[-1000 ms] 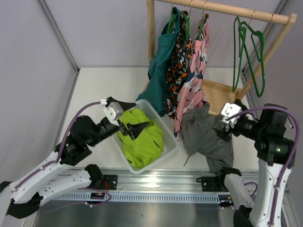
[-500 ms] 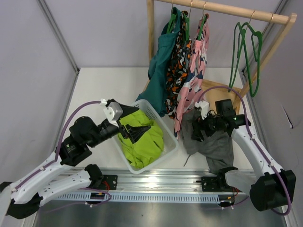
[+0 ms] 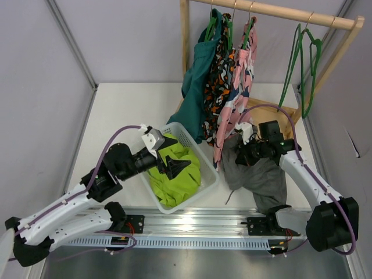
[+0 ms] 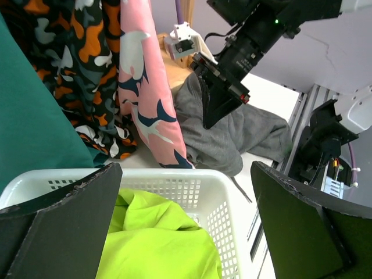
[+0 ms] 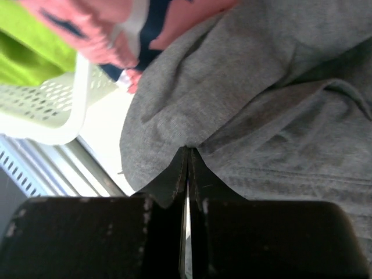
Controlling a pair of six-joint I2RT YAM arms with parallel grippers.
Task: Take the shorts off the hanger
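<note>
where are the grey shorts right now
Top view, right side: grey shorts lie on the table beside the basket, below the hanging pink shorts, the right gripper shut above them.

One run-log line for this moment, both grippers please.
left gripper open over basket | right gripper shut, tips above grey shorts | grey shorts heaped on table

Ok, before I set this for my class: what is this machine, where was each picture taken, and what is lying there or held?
Two robot arms are bolted to a table. One picture looks down from above; the other two come from wrist cameras. A wooden rack carries hanging clothes. A white basket holds a lime garment; the left tool hangs open above it, empty. The right tool is shut above the grey shorts lying on the table.
</note>
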